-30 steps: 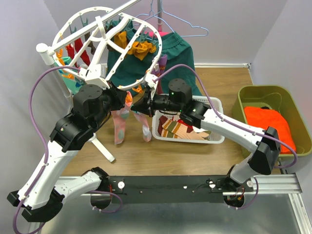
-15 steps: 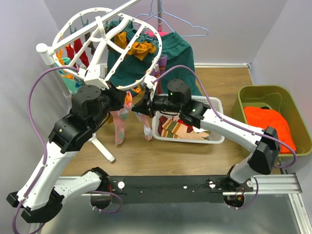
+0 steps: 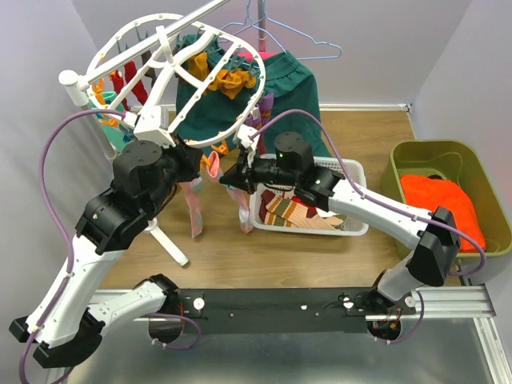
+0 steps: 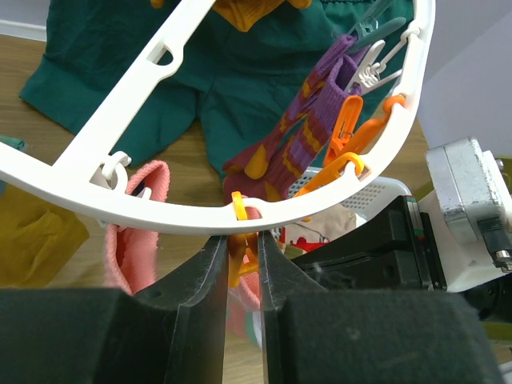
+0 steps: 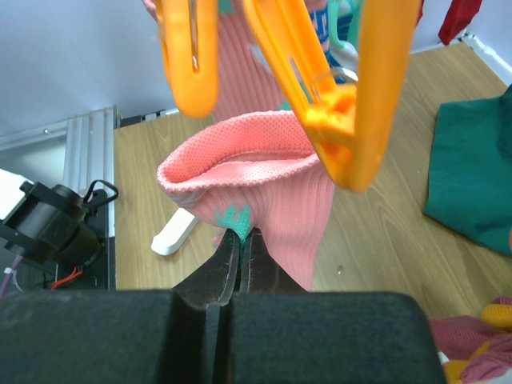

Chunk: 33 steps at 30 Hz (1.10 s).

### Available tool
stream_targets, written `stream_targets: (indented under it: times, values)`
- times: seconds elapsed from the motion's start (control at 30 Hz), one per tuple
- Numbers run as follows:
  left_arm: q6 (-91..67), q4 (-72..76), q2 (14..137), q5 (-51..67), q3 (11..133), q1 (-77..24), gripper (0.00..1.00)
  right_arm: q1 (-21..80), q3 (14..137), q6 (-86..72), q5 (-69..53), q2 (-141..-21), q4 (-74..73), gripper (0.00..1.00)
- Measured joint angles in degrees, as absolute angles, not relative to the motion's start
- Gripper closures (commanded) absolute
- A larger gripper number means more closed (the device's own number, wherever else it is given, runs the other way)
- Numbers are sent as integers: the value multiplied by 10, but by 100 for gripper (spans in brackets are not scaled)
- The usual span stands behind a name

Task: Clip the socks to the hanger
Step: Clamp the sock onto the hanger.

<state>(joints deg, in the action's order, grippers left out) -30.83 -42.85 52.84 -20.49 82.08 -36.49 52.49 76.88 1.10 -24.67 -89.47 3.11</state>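
Observation:
The hanger [image 3: 172, 68] is a white oval lattice frame on a tilted pole, with several socks clipped to it. My left gripper [image 3: 204, 164] is under its near rim [image 4: 160, 204]. In the left wrist view my left gripper [image 4: 240, 242] is shut on an orange clip [image 4: 238, 260] hanging from that rim. My right gripper [image 3: 232, 178] is shut on the cuff of a pink sock with teal marks [image 5: 272, 192]. It holds the cuff just below two orange clips [image 5: 344, 88]. That sock hangs down in the top view [image 3: 244, 212]. Another pink sock [image 3: 194, 204] hangs beside it.
A white mesh basket [image 3: 352, 172] with more socks stands right of the grippers. A green bin [image 3: 448, 156] holds an orange cloth [image 3: 440, 200]. A dark green garment [image 3: 292, 88] and wire hangers [image 3: 296, 36] hang behind. The stand's white leg [image 3: 168, 244] lies on the floor.
The left arm has barely moved, and the hanger's near rim is where it was. The right gripper has brought the pink sock's cuff a little lower under the clips.

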Motion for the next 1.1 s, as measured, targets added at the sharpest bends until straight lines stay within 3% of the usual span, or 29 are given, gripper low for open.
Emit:
stream_targets:
  times: [1.0,1.1]
  values:
    - [-290,-412,528,-213,799,-365,90,520,790,5,-284,-891,37,99]
    - [-290,-410,528,-213,797,-365,81,520,795,5,-288,-892,38,99]
